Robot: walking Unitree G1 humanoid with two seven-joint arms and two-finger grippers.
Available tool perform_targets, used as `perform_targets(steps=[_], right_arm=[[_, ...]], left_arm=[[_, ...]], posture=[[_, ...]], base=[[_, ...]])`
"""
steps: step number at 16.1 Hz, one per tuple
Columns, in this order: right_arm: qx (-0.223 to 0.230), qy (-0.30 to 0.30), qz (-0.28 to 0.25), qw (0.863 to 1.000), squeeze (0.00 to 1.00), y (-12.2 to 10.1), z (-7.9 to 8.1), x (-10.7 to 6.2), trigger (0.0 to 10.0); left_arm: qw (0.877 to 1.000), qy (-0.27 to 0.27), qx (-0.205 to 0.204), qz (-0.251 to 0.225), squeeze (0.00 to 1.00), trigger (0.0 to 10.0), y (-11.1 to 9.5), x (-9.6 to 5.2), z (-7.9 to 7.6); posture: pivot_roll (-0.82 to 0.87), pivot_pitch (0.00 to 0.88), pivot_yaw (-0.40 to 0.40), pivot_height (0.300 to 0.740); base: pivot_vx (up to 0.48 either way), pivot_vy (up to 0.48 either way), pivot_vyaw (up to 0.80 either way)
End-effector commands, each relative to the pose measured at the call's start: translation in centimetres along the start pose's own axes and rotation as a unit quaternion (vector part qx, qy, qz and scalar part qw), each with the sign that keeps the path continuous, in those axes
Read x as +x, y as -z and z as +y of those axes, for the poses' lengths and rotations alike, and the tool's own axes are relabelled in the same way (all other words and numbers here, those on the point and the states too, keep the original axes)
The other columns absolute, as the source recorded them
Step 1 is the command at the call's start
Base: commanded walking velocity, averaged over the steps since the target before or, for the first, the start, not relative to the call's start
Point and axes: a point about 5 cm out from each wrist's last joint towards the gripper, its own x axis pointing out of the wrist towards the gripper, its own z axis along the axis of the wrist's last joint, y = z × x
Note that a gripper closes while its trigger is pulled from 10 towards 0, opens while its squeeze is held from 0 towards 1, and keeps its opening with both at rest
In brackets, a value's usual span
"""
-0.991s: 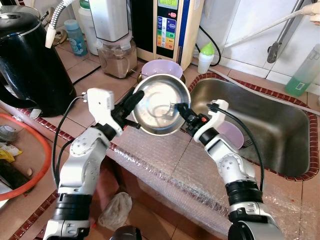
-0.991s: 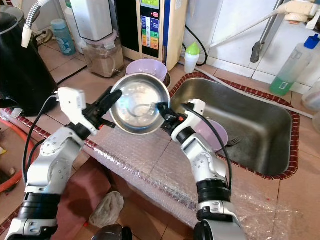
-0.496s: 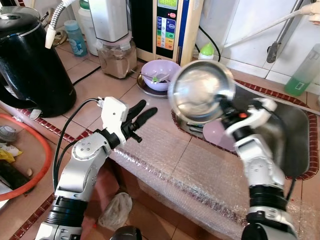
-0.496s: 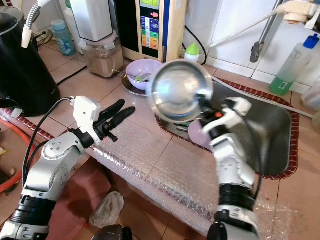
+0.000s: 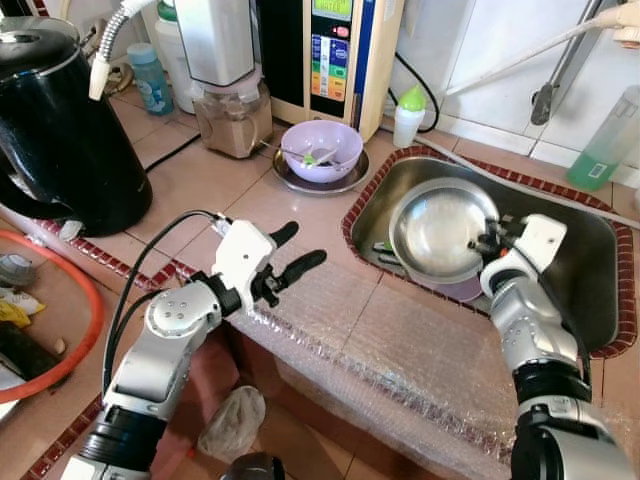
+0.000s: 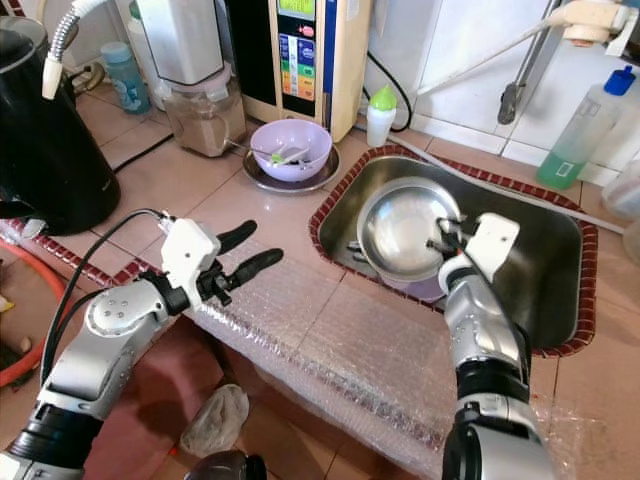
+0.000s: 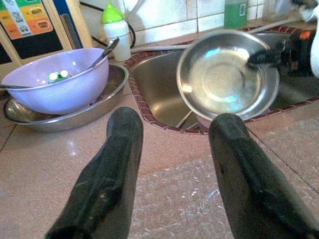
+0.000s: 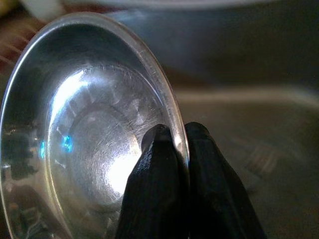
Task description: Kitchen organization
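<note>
Our right pincer (image 5: 487, 242) pinches the rim of the steel bowl (image 5: 440, 228), holding it over the sink (image 5: 590, 270). Our left pincer (image 5: 293, 250) hovers above the counter (image 5: 200, 190), fingers spread and empty.

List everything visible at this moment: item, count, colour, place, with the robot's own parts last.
Steel bowl: 1, silver, held over the sink.
Sink: 1, steel, set in the counter on the right.
Purple bowl: 1, lilac, on a steel plate left of the sink, utensil inside.
Kettle: 1, black, far left of the counter.
Microwave oven: 1, cream and blue, against the wall.
Blender jar: 1, clear with brown contents, beside the microwave.
Small bottle: 1, white with green cap, by the sink corner.
Soap bottle: 1, green, far right.
Bubble wrap: 1 sheet, clear, over the counter's front edge.
Left gripper: black, open, above the counter.
Right gripper: black, shut on the steel bowl's rim.
</note>
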Motion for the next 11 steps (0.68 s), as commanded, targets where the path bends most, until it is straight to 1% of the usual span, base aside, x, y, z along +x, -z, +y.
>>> perform_targets(steps=[1, 2, 3, 4, 5, 7, 9, 11], right_arm=[[-0.020, 0.011, -0.011, 1.000, 0.00, -0.7, 0.4, 0.4, 0.9], [-0.019, 0.013, -0.008, 1.000, 0.00, -0.6, 0.6, 0.6, 2.0], [-0.020, 0.007, 0.000, 1.000, 0.00, -0.2, 1.2, 0.7, 5.1], [-0.019, 0.005, 0.003, 1.000, 1.00, 0.0, 1.5, 0.7, 10.0], [-0.016, -0.005, 0.013, 1.000, 1.00, 0.4, 2.0, 0.7, 10.0], [-0.018, -0.005, 0.024, 1.000, 1.00, 1.1, 2.2, 0.7, 10.0], [-0.033, 0.003, 0.046, 0.998, 1.00, 2.1, 2.1, 0.6, 10.0], [-0.034, 0.007, 0.050, 0.998, 1.00, 2.4, 1.7, 0.5, 10.0]], left_arm=[[1.000, 0.000, 0.012, -0.004, 1.00, 10.0, -0.2, 0.0, -0.2], [1.000, -0.003, 0.013, -0.005, 1.00, 10.0, -0.2, 0.0, -0.2], [1.000, -0.008, 0.018, -0.006, 1.00, 10.0, -0.2, 0.0, -0.1], [1.000, -0.013, 0.017, -0.009, 1.00, 10.0, -0.2, 0.0, 0.0], [1.000, -0.015, 0.018, -0.008, 1.00, 10.0, -0.2, 0.1, 0.1], [1.000, -0.015, 0.021, -0.009, 1.00, 10.0, -0.3, 0.2, 0.2], [1.000, -0.011, 0.028, -0.006, 1.00, 10.0, -0.3, 0.5, 0.3], [0.999, 0.000, 0.034, 0.001, 1.00, 10.0, -0.1, 0.5, 0.2]], posture=[[0.02, 0.000, 0.025, 0.740], [0.02, 0.000, 0.024, 0.740], [0.02, 0.000, 0.021, 0.740], [0.02, 0.000, 0.020, 0.740], [0.02, 0.000, 0.016, 0.740], [0.03, 0.000, 0.014, 0.740], [0.02, 0.000, 0.017, 0.740], [0.01, 0.000, 0.023, 0.740]], base=[[0.000, 0.000, 0.00], [0.000, 0.000, 0.00], [0.000, 0.000, 0.00], [0.000, 0.000, 0.00], [0.000, 0.000, 0.00], [0.000, 0.000, 0.00], [0.000, 0.000, 0.00], [0.000, 0.000, 0.00]])
